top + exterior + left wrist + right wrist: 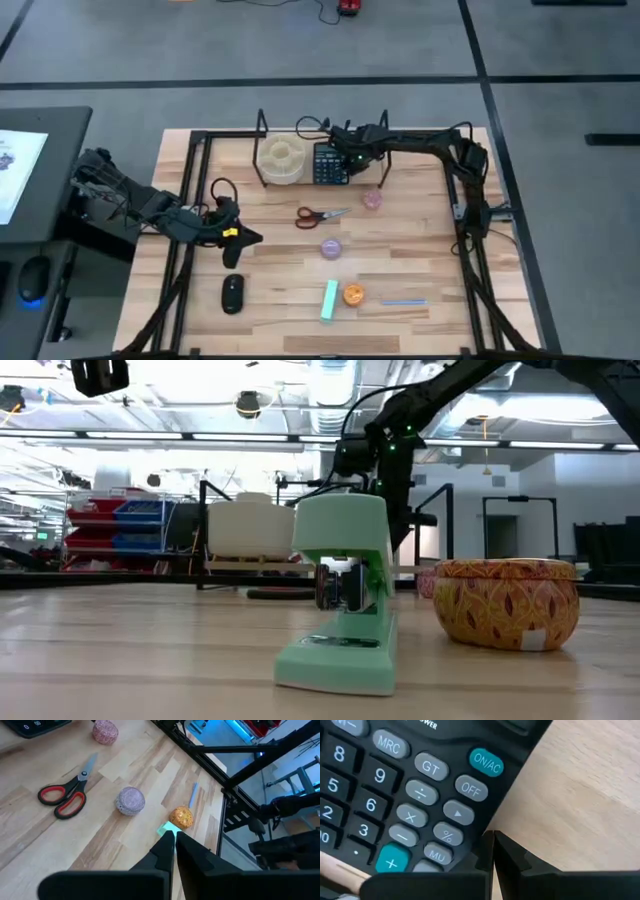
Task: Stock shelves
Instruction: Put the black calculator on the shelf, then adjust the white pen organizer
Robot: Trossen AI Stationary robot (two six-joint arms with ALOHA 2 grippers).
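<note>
So the table (400, 250) is the big thing here, with the rack (275, 182) sitting at its far edge, plank between thin black uprights. It already has a pale round tub (281, 160) on it and a calculator (330, 163) right beside that, so I'd say stocking is partway done.

The right arm reaches across to the rack, and the right gripper (347, 160) sits at the calculator's edge. In its wrist view the fingers look pressed together right against the calculator's corner by the key pad, not around it, so my guess is it's nudging or has just let it go. The left gripper (171, 840) waits over the table's left side, fingers together, holding nothing.

Loose stuff is scattered on the table, probably waiting its turn: scissors (321, 215), a mouse (232, 293), a green stapler (329, 301), an orange tin (352, 294), a purple ball (331, 248), a pink ball (372, 200) and a blue pen (402, 301).

The low view shows the stapler and tin up close and how the rack's plank stands raised, which the top view flattens. Only the top view shows the layout.
</note>
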